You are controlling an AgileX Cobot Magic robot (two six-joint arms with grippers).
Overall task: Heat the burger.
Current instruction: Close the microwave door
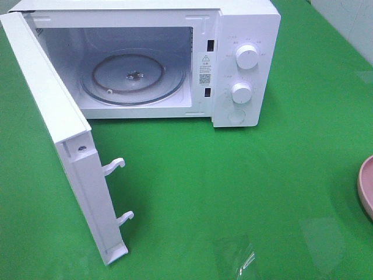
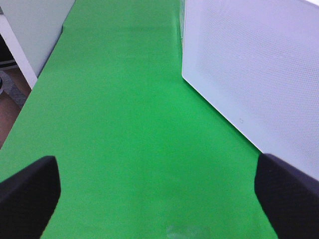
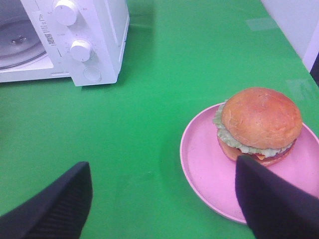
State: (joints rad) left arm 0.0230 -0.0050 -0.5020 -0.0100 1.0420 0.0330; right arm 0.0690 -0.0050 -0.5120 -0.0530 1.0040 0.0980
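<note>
The burger (image 3: pixel 260 119), a golden-brown bun with green lettuce and an orange-brown patty, sits on a pink plate (image 3: pixel 204 164) in the right wrist view. My right gripper (image 3: pixel 162 174) is open and empty, its black fingers (image 3: pixel 55 204) wide apart just short of the plate. The white microwave (image 1: pixel 256 35) stands at the back with its door (image 1: pixel 52 116) swung open to the left and an empty glass turntable (image 1: pixel 133 76) inside. My left gripper (image 2: pixel 157 169) is open and empty over bare green cloth beside the door's outer face (image 2: pixel 249 64). Neither gripper shows in the exterior high view.
Only the plate's rim (image 1: pixel 366 186) shows at the right edge of the exterior high view. The microwave has two white knobs (image 1: pixel 247 56). Two latch hooks (image 1: pixel 113 167) stick out of the door's edge. The table's left edge (image 2: pixel 30 94) shows in the left wrist view.
</note>
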